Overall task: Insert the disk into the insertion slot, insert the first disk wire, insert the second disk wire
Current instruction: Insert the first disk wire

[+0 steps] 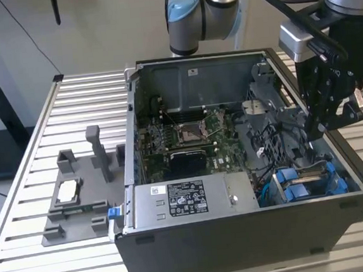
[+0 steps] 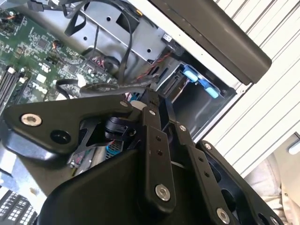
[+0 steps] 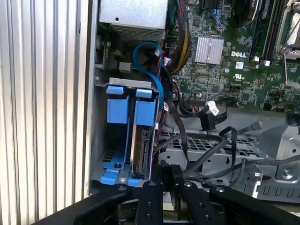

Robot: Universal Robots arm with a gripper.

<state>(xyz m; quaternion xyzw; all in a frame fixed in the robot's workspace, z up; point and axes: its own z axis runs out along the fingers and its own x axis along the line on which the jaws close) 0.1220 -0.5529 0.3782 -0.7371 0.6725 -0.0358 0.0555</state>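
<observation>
- My gripper (image 1: 323, 125) hangs inside the open computer case (image 1: 242, 248), at the end that holds the drive bay. I cannot tell from these views how far it is open, or whether it has hold of anything.
- Black wires (image 3: 201, 143) lie loose just beside the gripper tip and cross in front of it. One ends in a free black connector (image 3: 207, 123). None can be traced to the disk.
- The insertion slot (image 3: 117, 110) lies directly ahead of the gripper, just beyond its tip and lower in the case. Its long axis runs away from me, roughly in line with my approach.
- The slot is a dark grey metal bay with blue plastic rails and tabs.
- The disk (image 3: 142, 147) stands on edge inside the slot, between the blue rails, with its long side along the slot's axis. I judge it seated, so the first step appears done.
- A blue wire (image 3: 151, 58) loops beyond the far end of the slot. Where it ends is hidden.
- Farther off lie the motherboard (image 1: 188, 138) and the label-bearing silver box (image 1: 187, 196).
- The case rests on a slatted table (image 1: 53, 268).
</observation>
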